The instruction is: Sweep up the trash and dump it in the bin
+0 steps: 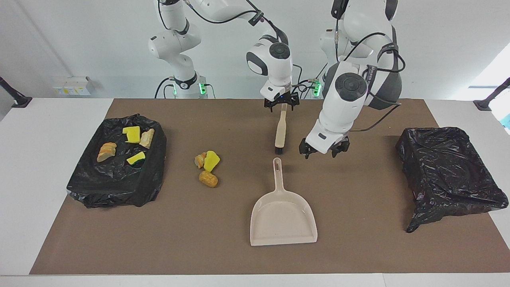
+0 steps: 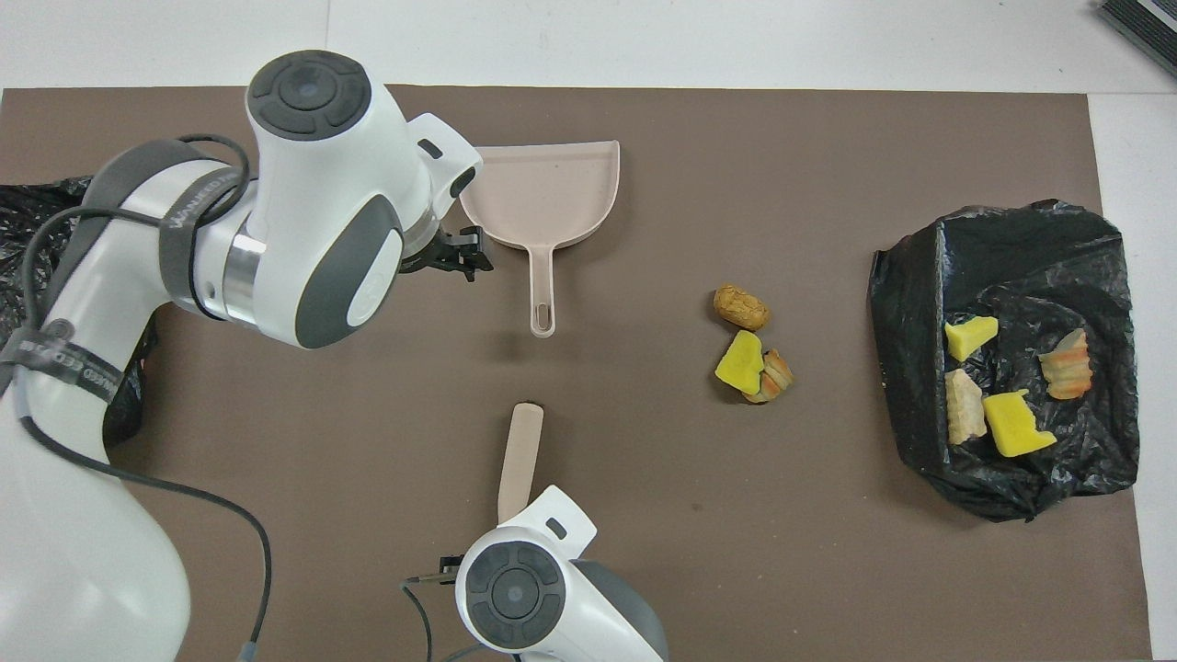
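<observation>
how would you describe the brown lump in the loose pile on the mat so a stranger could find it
Start at the beige dustpan mid-mat, then look toward the right arm's end, short of the trash-filled black bag. Three loose bits lie there; the brown lump is farthest from the robots, a rounded speckled tan nugget set slightly apart from the yellow sponge bit.
</observation>
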Robot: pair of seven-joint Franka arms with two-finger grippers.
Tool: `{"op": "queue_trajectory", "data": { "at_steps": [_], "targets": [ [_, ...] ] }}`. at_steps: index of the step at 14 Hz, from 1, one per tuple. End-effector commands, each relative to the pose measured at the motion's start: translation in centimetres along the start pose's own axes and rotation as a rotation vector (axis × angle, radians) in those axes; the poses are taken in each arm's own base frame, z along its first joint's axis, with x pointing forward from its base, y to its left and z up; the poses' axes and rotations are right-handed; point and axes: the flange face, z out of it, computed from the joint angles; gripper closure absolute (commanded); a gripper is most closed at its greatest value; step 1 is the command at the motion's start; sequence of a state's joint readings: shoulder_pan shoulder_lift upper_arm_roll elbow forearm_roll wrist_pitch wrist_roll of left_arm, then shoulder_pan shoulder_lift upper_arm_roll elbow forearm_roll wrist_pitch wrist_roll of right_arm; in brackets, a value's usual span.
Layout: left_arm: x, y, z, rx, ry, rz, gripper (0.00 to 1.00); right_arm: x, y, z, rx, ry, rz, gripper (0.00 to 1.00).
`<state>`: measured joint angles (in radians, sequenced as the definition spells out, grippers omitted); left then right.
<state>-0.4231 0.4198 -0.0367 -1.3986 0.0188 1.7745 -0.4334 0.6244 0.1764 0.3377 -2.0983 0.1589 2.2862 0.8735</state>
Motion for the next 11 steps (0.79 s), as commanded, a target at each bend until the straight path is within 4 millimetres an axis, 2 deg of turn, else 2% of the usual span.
{"op": "queue_trajectory", "data": {
  "at_steps": [1, 2, 3, 4, 7, 9, 11],
  "targets": [
    [0.4, 2.4, -0.7, 0.01, 0.078, -0.003, 0.0, 0.0, 0.1, 0.1, 0.025, 0.009, 0.03, 0.43],
    [0.5, 2.8, -0.9, -0.007, 0.101, -0.011, 0.0, 0.0, 0.1, 0.1, 0.025, 0.009, 0.03, 0.6],
    [0.5, 4.3, 0.6, -0.007, 0.105, 0.001, 0.0, 0.0, 0.1, 0.1, 0.025, 0.009, 0.03, 0.71],
    [0.5, 5.9, 1.5, -0.024, 0.126, 0.011, 0.0, 0.0, 0.1, 0.2, 0.024, 0.008, 0.03, 0.74],
    [0.4, 6.8, 1.9, -0.036, 0.144, 0.02, 0.0, 0.0, 0.2, 0.7, 0.018, 0.007, 0.027, 0.81],
    [-0.1, 7.2, 2.6, -0.035, 0.138, 0.028, 0.0, 0.3, 0.5, 0.7, 0.004, 0.001, 0.015, 1.0],
    [0.0, 7.4, 3.1, -0.039, 0.145, 0.03, 0.0, 0.5, 0.9, 0.6, -0.047, -0.012, 0.002, 1.0]
  ]
}}
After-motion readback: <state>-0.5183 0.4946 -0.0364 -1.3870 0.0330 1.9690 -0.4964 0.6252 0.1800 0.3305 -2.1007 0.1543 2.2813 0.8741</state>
